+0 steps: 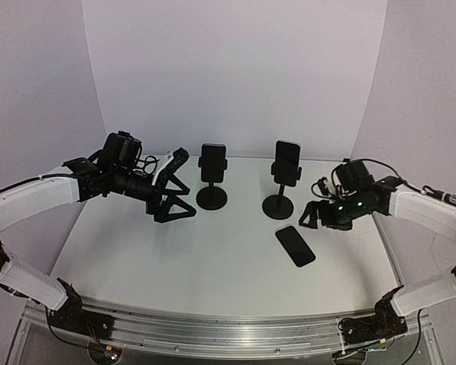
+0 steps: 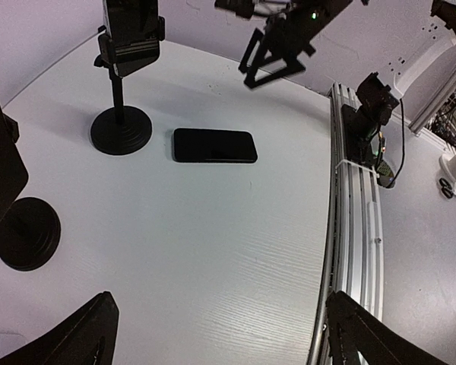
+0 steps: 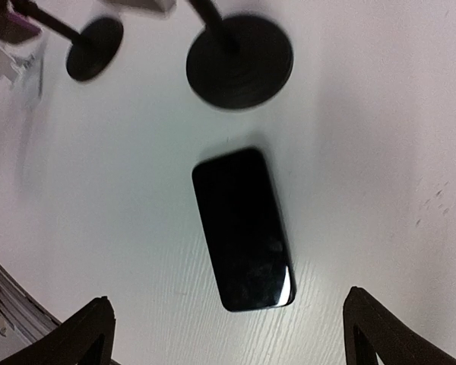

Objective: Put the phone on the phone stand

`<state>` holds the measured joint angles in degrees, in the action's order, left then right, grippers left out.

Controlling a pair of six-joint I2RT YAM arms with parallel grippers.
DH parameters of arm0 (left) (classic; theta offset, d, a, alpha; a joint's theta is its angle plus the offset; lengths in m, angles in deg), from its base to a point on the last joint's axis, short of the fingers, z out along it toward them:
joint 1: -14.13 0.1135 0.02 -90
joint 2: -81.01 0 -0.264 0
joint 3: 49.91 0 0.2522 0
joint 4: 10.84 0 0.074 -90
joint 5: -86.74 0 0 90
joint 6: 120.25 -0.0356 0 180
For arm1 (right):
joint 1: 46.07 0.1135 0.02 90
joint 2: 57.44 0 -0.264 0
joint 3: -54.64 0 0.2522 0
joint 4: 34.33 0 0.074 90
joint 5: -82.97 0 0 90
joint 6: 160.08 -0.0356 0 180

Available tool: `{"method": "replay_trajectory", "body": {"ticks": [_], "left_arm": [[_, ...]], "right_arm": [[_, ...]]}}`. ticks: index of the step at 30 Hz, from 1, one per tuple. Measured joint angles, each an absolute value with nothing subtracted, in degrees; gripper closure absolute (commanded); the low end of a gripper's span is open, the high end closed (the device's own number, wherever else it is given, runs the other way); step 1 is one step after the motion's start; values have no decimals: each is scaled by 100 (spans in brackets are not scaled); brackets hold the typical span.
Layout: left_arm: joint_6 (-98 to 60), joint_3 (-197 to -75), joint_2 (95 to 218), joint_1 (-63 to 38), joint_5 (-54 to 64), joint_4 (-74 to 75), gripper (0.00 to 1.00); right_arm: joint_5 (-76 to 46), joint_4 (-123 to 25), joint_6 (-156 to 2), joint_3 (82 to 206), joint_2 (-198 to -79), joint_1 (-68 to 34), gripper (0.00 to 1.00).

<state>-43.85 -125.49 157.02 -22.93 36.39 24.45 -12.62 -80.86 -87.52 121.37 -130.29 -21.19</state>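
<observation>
While it lies flat on the white table, the phone looks to us like a plain black slab with rounded corners. The face we see is dark and glossy, and the right wrist view catches a bright glint at one corner. It sits right of centre, toward the near side, turned at a slant, and nothing touches it.

Just beyond it we see the right stand, a thin post on a round black base. It clamps the right handset upright. Farther left is the left stand, built the same way and carrying the left handset.

Near the phone's far right side, the right gripper hangs low over the table. Its jaws are spread wide and hold nothing. From its wrist camera we see the phone lying between the two fingertips and beyond them, apart from both.

Well to the left, just beside the left stand, the left gripper is also spread wide and empty. A metal rail runs along the table's near edge.
</observation>
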Motion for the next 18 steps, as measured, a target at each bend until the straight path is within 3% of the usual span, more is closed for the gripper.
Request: {"method": "replay_trajectory", "body": {"ticks": [5,18], "left_arm": [[-3971,-12351,15618,-2293,3701,2138,5],[-3621,-12127,15273,-2293,3811,1886,5]], "right_arm": [[-854,-8296,-8963,11863,-14089,-1327,2],[-264,-8273,-8605,12316,-15348,-1226,2]]}}
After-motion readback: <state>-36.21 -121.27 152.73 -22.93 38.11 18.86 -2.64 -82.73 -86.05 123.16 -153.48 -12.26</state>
